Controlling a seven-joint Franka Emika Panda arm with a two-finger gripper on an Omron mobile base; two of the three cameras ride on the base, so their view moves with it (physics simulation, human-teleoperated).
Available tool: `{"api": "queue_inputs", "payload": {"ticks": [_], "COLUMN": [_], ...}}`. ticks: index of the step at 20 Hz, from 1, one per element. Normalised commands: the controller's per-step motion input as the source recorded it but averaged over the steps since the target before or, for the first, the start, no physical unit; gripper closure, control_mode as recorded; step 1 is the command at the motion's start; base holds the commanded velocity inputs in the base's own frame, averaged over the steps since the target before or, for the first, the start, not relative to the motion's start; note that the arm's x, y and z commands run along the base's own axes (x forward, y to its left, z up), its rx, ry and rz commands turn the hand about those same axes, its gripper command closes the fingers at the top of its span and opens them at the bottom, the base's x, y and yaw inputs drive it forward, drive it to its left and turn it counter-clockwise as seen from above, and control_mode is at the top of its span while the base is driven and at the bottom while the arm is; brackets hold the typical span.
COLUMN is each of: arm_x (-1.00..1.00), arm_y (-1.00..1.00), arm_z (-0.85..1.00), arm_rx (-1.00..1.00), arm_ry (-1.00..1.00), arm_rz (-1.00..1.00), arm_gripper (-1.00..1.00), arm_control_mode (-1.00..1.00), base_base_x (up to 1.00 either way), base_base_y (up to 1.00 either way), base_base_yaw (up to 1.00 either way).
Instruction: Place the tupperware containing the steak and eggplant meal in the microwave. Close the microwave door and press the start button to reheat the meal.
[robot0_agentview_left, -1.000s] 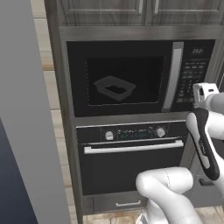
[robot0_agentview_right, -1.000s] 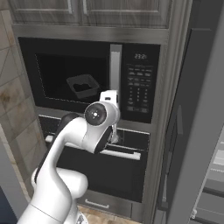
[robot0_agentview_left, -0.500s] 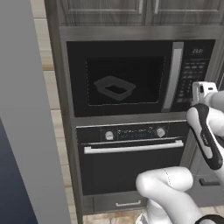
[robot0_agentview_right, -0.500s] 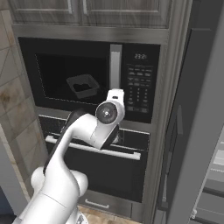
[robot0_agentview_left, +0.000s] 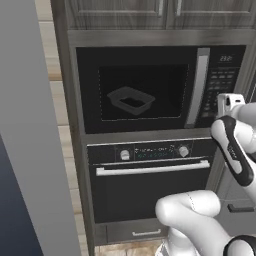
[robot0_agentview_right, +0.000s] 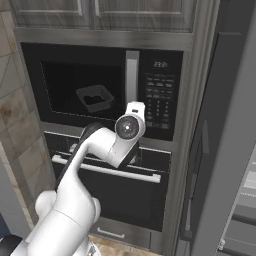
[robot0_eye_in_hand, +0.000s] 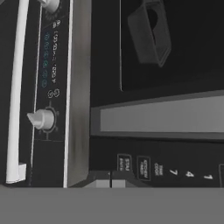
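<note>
The microwave (robot0_agentview_left: 160, 87) has its microwave door (robot0_agentview_left: 135, 90) shut, with the tall grey handle (robot0_agentview_left: 198, 87) at its right edge. Through the dark window I see the tupperware (robot0_agentview_left: 131, 100) resting inside. The steak and eggplant meal (robot0_agentview_right: 93, 100) is only a dark patch in it. My gripper (robot0_eye_in_hand: 110, 180) is shut with nothing in it. Its tips sit together just in front of the keypad's lowest buttons (robot0_eye_in_hand: 124, 163), to the right of the handle (robot0_agentview_right: 131, 75). In the rolled hand view the tupperware (robot0_eye_in_hand: 151, 30) and handle (robot0_eye_in_hand: 162, 120) lie above the tips.
Below the microwave is the oven (robot0_agentview_left: 150, 190) with knobs (robot0_agentview_left: 183, 151) and a horizontal silver bar (robot0_agentview_left: 152, 169). Cabinets (robot0_agentview_right: 100, 12) sit above. A tall dark panel (robot0_agentview_right: 225, 150) stands close on the right and a grey wall (robot0_agentview_left: 30, 150) on the left.
My hand has shifted slightly right and closer to the keypad. The door and tupperware have not moved.
</note>
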Motion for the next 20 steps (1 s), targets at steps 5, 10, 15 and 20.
{"api": "queue_inputs", "payload": {"ticks": [5, 10, 15, 20], "arm_x": [0.22, 0.24, 0.25, 0.20], "arm_y": [0.00, -0.01, -0.10, -0.11], "arm_z": [-0.18, -0.08, 0.00, -0.01], "arm_rx": [0.01, 0.03, 0.03, 0.02], "arm_ry": [-0.01, -0.02, 0.00, 0.00], "arm_rz": [0.00, 0.00, 0.00, 0.00], "arm_gripper": [1.00, 1.00, 1.00, 1.00], "arm_control_mode": [-1.00, -1.00, -1.00, -1.00], "base_base_x": [0.00, 0.00, 0.00, 0.00], "base_base_y": [0.00, 0.00, 0.00, 0.00], "base_base_yaw": [0.00, 0.00, 0.00, 0.00]}}
